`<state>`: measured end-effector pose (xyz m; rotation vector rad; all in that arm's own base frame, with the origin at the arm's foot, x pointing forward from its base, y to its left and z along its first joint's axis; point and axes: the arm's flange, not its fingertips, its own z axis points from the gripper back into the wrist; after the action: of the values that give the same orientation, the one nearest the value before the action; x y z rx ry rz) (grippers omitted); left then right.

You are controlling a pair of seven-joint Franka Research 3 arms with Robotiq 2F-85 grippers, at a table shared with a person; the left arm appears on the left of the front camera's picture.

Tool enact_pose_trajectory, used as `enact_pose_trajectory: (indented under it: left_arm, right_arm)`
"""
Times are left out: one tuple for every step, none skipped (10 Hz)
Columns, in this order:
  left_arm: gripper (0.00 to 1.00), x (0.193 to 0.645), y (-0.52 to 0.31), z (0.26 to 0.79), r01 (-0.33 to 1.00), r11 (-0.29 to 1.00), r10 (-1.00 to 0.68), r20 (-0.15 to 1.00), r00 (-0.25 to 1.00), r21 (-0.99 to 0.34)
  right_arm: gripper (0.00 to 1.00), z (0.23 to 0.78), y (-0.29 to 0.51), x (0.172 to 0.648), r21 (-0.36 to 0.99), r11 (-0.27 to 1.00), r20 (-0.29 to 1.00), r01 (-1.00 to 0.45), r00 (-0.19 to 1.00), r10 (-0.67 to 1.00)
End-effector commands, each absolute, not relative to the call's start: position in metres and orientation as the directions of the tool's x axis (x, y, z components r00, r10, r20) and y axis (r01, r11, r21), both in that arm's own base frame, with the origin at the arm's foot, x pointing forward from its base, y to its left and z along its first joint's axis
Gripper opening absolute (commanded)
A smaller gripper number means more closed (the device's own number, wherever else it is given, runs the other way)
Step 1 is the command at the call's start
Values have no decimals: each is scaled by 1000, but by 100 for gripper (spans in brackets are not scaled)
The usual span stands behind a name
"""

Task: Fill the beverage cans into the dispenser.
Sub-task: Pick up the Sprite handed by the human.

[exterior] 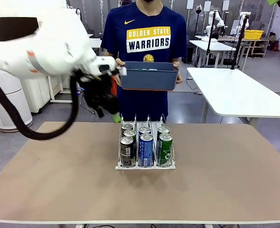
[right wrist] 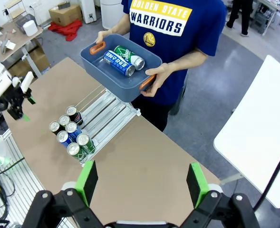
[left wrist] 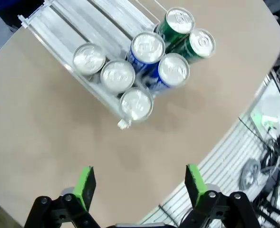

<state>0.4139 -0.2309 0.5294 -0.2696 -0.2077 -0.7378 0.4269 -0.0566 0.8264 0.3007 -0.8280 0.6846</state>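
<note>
Wrist views: L gripper (left wrist: 140,176), R gripper (right wrist: 140,172) both spread wide; 7 cans (left wrist: 148,46) in dispenser (left wrist: 68,23).

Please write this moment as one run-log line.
left gripper: open, empty | right gripper: open, empty | dispenser: seven cans | bin in person's hands: two cans

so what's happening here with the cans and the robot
A person at the far side holds a blue bin with two cans lying in it. The dispenser on the table already holds seven cans: three dark, two blue, two green. The left claw hangs open and empty near the bin; the right claw is open too, high over the table.
</note>
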Motion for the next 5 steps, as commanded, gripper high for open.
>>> enact_pose_trajectory:
  left_arm:
    - [100, 414, -190, 568, 732, 670, -684, 283, 673, -121]
    - [100, 414, -173, 593, 738, 668, -679, 327, 657, -98]
    - [100, 412, -161, 620, 729, 681, -658, 378, 651, -71]
    - [100, 414, -147, 645, 729, 684, -654, 412, 634, -35]
    - [100, 416, -141, 664, 721, 693, -654, 443, 614, 24]
  right_arm:
    - [100, 825, -55, 426, -10, 744, 759, -668, 479, 440]
    - [100, 825, -55, 426, -10, 744, 759, -668, 479, 440]
    - [100, 825, -55, 426, -10, 744, 759, -668, 479, 440]
    - [100, 825, -55, 426, -10, 744, 759, -668, 479, 440]
    - [100, 825, -55, 426, -10, 744, 759, -668, 479, 440]
